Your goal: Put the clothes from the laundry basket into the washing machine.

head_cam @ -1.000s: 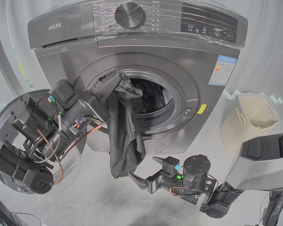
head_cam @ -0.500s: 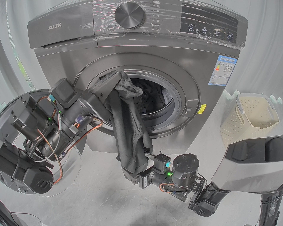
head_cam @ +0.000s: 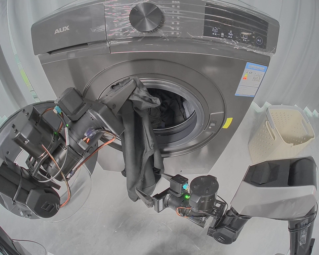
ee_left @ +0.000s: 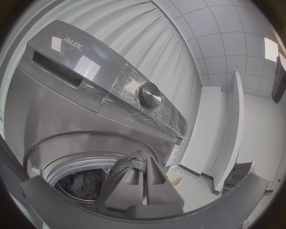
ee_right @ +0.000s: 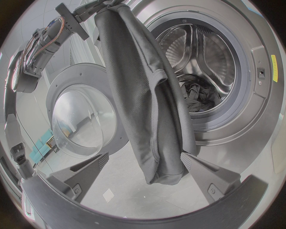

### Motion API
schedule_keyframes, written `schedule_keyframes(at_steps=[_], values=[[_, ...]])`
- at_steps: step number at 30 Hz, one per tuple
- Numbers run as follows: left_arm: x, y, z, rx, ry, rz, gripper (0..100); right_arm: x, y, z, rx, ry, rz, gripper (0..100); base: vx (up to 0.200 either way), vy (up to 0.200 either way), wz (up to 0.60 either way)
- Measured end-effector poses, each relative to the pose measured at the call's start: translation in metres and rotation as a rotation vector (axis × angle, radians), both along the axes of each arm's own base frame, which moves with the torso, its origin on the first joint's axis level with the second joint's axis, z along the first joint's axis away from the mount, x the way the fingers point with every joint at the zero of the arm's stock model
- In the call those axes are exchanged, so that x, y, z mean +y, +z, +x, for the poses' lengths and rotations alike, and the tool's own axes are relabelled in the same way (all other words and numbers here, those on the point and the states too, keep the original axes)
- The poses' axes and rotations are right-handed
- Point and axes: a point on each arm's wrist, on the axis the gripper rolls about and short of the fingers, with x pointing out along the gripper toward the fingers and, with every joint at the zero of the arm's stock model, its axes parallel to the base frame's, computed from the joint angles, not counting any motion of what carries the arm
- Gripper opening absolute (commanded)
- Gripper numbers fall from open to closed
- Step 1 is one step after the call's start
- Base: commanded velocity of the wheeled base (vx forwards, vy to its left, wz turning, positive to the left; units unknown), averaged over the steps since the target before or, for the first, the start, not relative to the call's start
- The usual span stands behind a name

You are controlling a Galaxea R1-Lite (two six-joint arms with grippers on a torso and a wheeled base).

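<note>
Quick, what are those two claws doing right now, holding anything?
Left gripper: shut on the dark garment.
Right gripper: open, fingers on either side of the garment's hanging lower end.

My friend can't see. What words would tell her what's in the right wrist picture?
A dark grey garment hangs from the left gripper in front of the open washing machine, with the open right gripper on either side of its bottom end. More dark clothes lie in the drum, and the round door is swung open.

Head camera: high, facing down at washing machine (head_cam: 159, 63). Wrist cameras: close, both share drum (ee_right: 202, 59).
</note>
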Motion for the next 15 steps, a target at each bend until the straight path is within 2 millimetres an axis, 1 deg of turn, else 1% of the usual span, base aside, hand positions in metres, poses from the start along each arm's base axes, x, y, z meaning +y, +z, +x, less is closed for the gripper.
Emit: schedule_keyframes(at_steps=[4,8,15], values=[[0.0,0.002,0.0,-0.006,0.0,-0.004,0,0.001,-0.004,0.002,0.002,0.0,-0.005,100,0.0,0.0,0.0],[0.0,0.003,0.0,-0.01,0.0,-0.007,0,0.004,-0.013,0.005,0.008,0.003,-0.018,100,0.0,0.0,0.0],[0.001,0.004,0.0,-0.013,0.0,-0.01,0,0.014,-0.036,0.016,0.017,0.04,-0.028,100,0.0,0.0,0.0]])
